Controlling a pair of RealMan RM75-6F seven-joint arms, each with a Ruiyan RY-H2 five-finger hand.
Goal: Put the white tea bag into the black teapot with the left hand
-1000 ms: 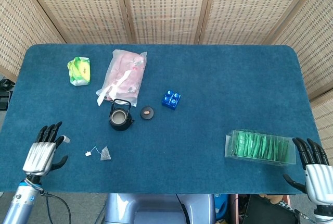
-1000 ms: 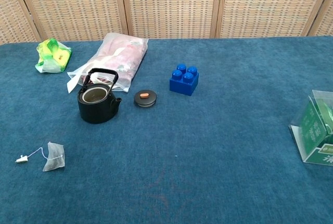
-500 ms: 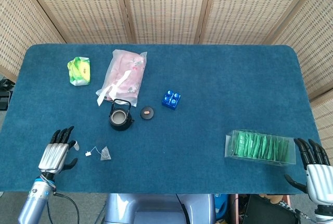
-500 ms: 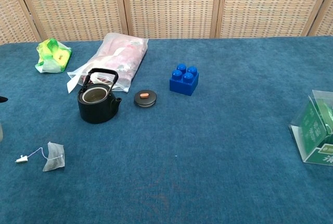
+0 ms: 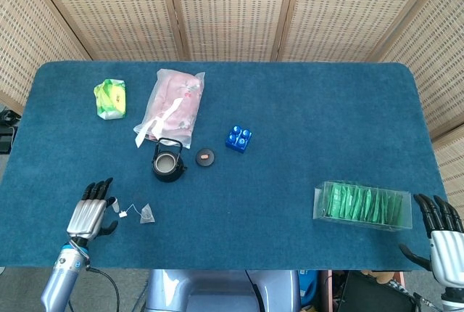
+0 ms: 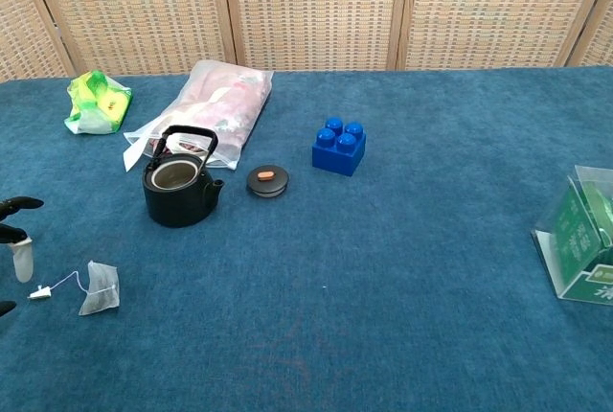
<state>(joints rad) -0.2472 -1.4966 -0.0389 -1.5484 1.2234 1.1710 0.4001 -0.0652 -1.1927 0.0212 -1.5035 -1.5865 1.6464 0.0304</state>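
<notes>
The white tea bag lies flat on the blue cloth, its string ending in a small tag to the left. The black teapot stands upright behind it, lid off and handle raised. Its lid rests just right of the pot. My left hand hovers left of the tag with fingers spread, holding nothing. My right hand is open at the table's near right corner.
A pink packet lies behind the teapot. A green-yellow pouch sits at the far left. A blue brick lies right of the lid. A clear box of green sachets stands near the right front edge.
My left hand has moved right toward the tea bag's tag, and its fingertips now show at the chest view's left edge. The right hand has stayed at about the same height.
</notes>
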